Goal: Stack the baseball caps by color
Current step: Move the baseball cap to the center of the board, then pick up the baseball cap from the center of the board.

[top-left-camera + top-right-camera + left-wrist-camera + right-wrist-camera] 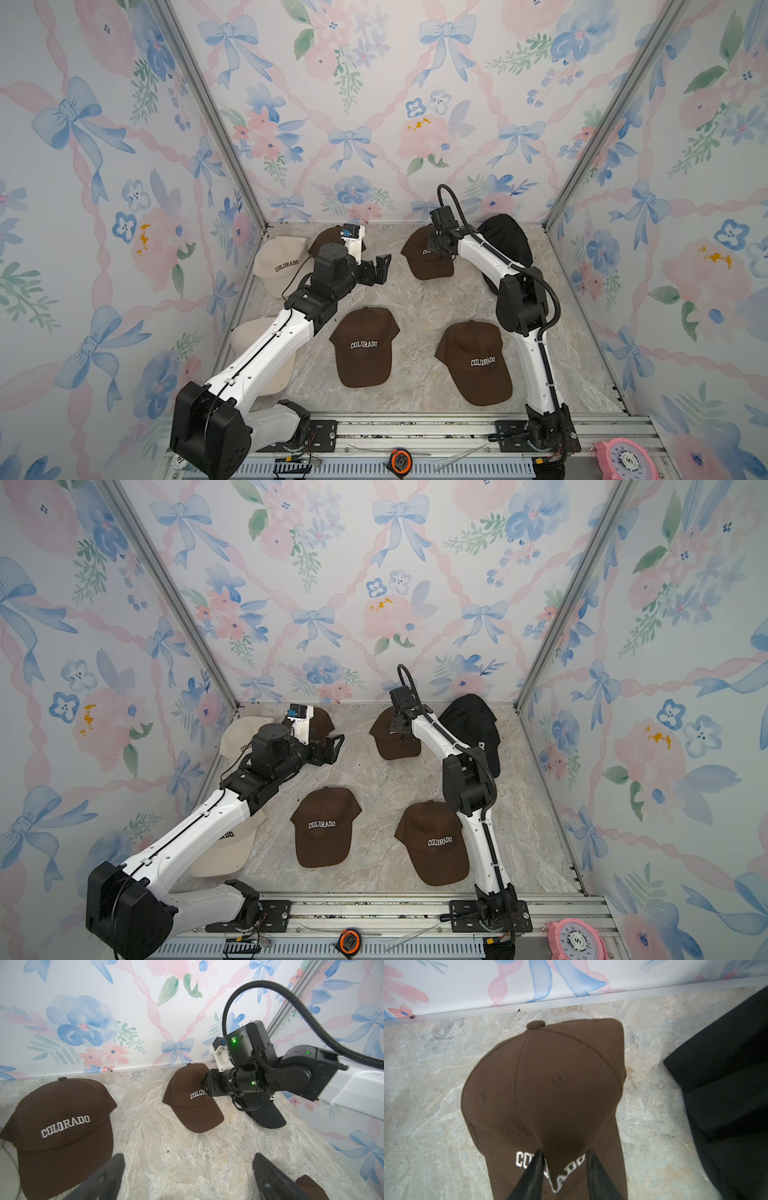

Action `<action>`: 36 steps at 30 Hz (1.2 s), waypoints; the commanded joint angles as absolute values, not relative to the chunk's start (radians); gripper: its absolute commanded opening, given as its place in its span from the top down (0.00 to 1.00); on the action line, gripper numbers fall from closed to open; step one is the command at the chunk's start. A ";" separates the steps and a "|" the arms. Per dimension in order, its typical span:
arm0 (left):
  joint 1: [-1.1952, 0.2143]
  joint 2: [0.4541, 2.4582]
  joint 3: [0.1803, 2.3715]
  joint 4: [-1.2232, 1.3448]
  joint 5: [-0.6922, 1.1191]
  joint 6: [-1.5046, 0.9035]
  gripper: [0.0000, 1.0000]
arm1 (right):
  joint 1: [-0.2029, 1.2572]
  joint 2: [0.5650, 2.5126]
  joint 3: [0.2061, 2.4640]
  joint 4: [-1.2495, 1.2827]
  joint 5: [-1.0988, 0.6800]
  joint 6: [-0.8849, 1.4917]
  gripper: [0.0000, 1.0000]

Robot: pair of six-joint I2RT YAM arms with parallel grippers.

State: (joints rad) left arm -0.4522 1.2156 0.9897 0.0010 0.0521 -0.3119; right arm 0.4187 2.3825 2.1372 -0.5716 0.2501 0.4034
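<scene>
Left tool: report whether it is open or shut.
Open. The left tool hangs over bare table, its two fingers spread wide in the left wrist view, nothing between them.

A: Where do the caps [365, 347] lie?
B: Two sit near the front of the tabletop [419, 299], two at the back, a stack [508, 241] far right, two along the left wall.

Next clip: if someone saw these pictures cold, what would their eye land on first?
Probably the loud floral-and-bow wallpaper boxing in a marble tabletop scattered with brown "COLORADO" caps. Next, the right gripper, its fingers pressed into the lettering of the far brown cap, beside a black cap pile in the far right corner. The left gripper hangs open over bare marble, with cream caps along the left wall.
</scene>
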 commanded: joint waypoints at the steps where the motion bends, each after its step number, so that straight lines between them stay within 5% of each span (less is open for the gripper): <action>1: -0.460 1.192 0.970 -0.006 0.034 -0.317 0.02 | 0.411 2.326 2.129 -0.589 0.217 0.394 0.62; 16: -0.489 1.177 0.955 0.000 0.030 -0.316 0.02 | 0.387 2.054 1.965 -0.663 0.153 0.327 0.49; 36: -0.803 1.113 0.851 -0.001 -0.125 -0.424 0.02 | 0.408 1.392 1.263 -0.752 0.140 0.345 0.38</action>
State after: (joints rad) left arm -0.7647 1.1385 0.8707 -0.0021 -0.0727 -0.3809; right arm 0.3954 1.4704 1.3308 -0.6888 0.1276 0.3325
